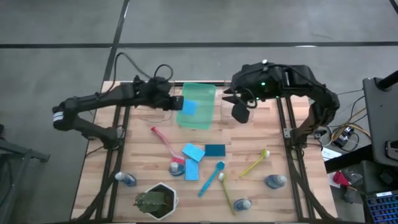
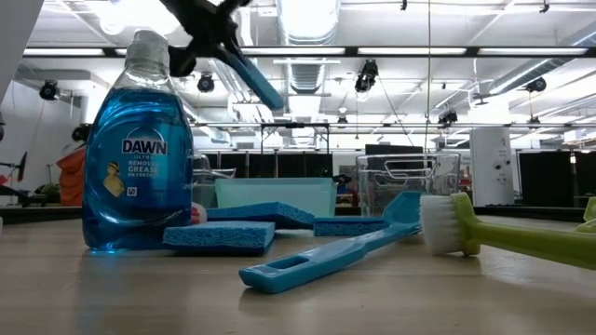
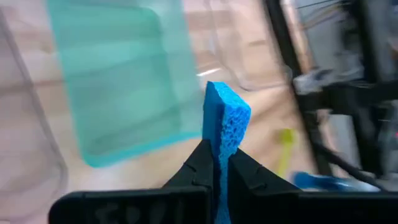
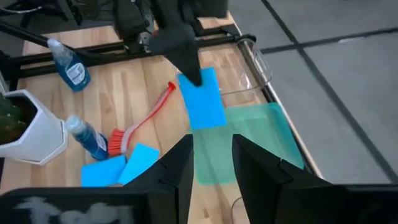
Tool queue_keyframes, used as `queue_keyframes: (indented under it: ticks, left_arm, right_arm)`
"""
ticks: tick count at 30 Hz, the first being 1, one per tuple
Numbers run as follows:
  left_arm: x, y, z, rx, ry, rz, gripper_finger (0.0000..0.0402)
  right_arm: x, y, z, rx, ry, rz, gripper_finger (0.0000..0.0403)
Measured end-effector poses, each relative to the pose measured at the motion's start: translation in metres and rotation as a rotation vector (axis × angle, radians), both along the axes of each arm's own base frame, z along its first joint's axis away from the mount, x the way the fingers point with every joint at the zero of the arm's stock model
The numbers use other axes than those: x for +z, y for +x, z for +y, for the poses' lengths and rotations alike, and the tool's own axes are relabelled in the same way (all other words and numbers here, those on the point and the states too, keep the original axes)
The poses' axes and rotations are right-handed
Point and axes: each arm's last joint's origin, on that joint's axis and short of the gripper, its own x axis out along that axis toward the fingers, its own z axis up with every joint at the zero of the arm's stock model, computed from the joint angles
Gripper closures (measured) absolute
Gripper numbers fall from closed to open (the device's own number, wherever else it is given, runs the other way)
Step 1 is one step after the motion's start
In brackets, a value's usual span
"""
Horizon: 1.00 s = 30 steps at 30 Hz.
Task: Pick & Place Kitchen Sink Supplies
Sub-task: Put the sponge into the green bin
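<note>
Left gripper (image 1: 178,103) pinched tight on a blue sponge (image 1: 188,108), sponge held edge-up between the fingers and hanging above the green tray (image 1: 200,93) at the far side of the table (image 1: 273,155); in the right wrist view the same sponge (image 4: 202,98) hangs flat-faced from the dark fingertips over the tray's near end. Right gripper (image 1: 239,112) hovers just right of the tray, above a clear bin (image 1: 231,107), fingers parted a little with nothing between them. Remaining supplies lie on the table nearer the front: red brush (image 1: 164,144) left of centre, two light blue sponges (image 1: 193,152) and a darker blue sponge (image 1: 214,150) mid-table, blue brush (image 1: 211,178) beside them, yellow-green brush (image 1: 255,163) to the right. Small blue bottles: one front left (image 1: 126,179), one by the red brush head (image 1: 176,167), one front centre (image 1: 241,203), one front right (image 1: 275,181). Plant in white pot (image 1: 157,200) at the front edge.
</note>
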Motion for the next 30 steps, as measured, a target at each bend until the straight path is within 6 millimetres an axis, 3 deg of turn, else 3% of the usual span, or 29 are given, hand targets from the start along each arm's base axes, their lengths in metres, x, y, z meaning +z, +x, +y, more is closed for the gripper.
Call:
queue_keyframes:
  ticks: [7,13,21,25,30]
  left_arm:
    - [0.004,0.031,0.034,0.046,0.01,0.13,0.0376]
    - [-0.001,0.053,0.056,0.059,-0.011,0.225,0.0378]
    - [-0.017,0.069,0.07,0.088,-0.037,0.376,0.0376]
    - [-0.029,0.077,0.073,0.088,-0.049,0.41,0.0376]
    - [-0.048,0.085,0.077,0.108,-0.085,0.473,0.0376]
  right_arm:
    - [0.002,-0.013,0.0,0.019,-0.026,0.001,0.027]
    - [-0.01,-0.019,0.0,0.03,-0.032,-0.006,0.0229]
    - [-0.042,-0.033,-0.002,0.064,-0.049,-0.209,0.02]
    - [-0.052,-0.05,-0.001,0.06,-0.024,-0.368,0.02]
    - [-0.058,-0.073,0.0,0.06,-0.029,-0.438,0.02]
